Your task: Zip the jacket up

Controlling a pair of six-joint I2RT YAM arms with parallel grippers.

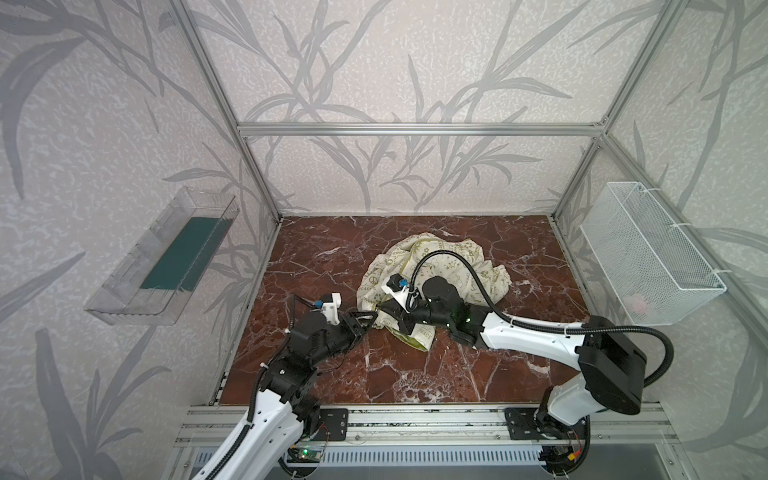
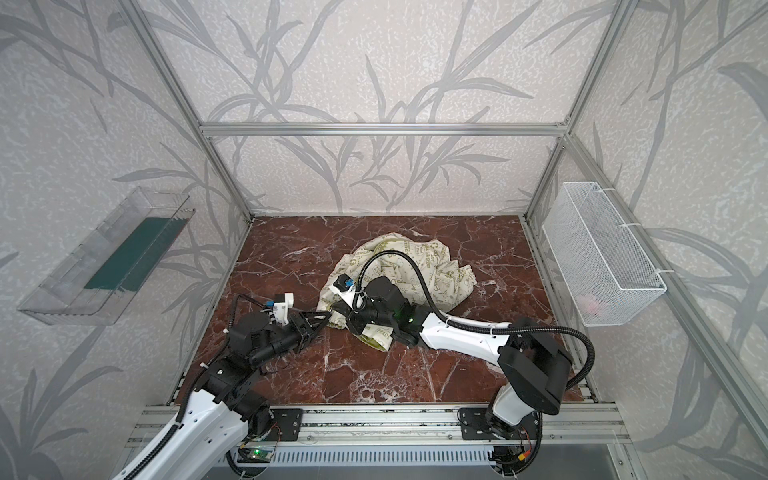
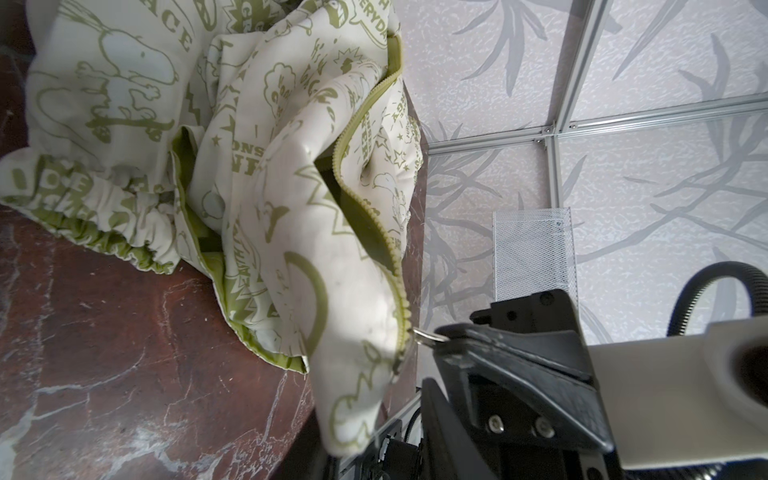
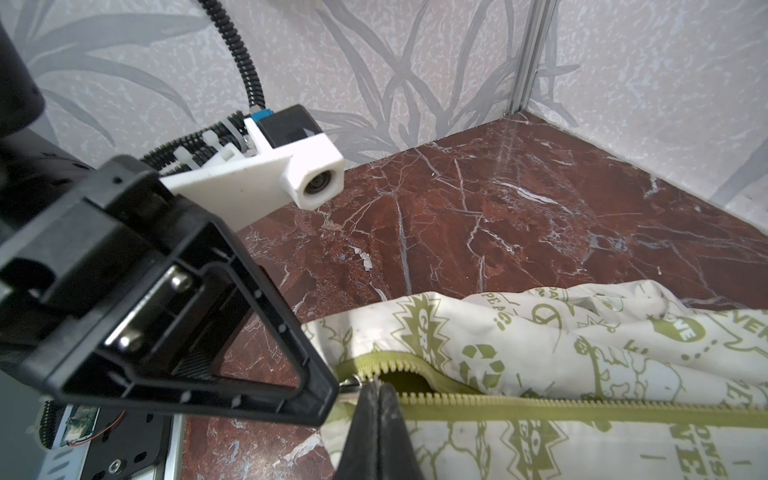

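One jacket [image 1: 440, 270], crumpled mid-table [image 1: 316, 249], zipper [image 3: 388, 249] mostly undone. Right gripper [image 4: 376, 388]: fingers closed on fabric beside zipper's lower end. Left gripper [image 4: 332, 384]: at metal zipper pull [image 3: 428, 337]; grip impossible to confirm.

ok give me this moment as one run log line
jacket: crumpled on table, zipper mostly open | left pincer: at the zipper pull | right pincer: shut on jacket by zipper base

Legible print, all on jacket [image 3: 257, 174] fabric, olive on cream: "ACE" (partial) near dog cartoon; "ERYDA" (partial) by collar; "PEACE" at hem [image 1: 424, 332]; recycling sign [image 4: 484, 365] beside zipper.
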